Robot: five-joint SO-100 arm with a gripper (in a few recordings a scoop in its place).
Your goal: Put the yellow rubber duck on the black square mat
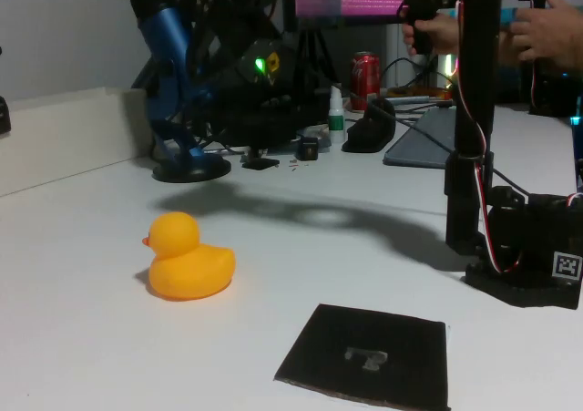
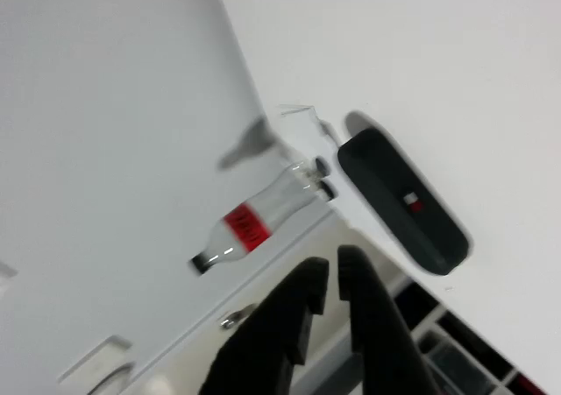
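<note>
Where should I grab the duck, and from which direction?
Take the duck from above, closing across its head, the narrowest and highest part. It sits upright on the table, beak toward the left of the fixed view, nothing crowding it. The body is wide and rounded, so fingers would probably slip there.

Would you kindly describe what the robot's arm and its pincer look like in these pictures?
The arm is black throughout, a slim upright column on a blocky black base. Red, white and black wires run down its side. A white square tag with a black pattern sits on the base. In the wrist view the pincer has two matte black fingers with rounded tips.
</note>
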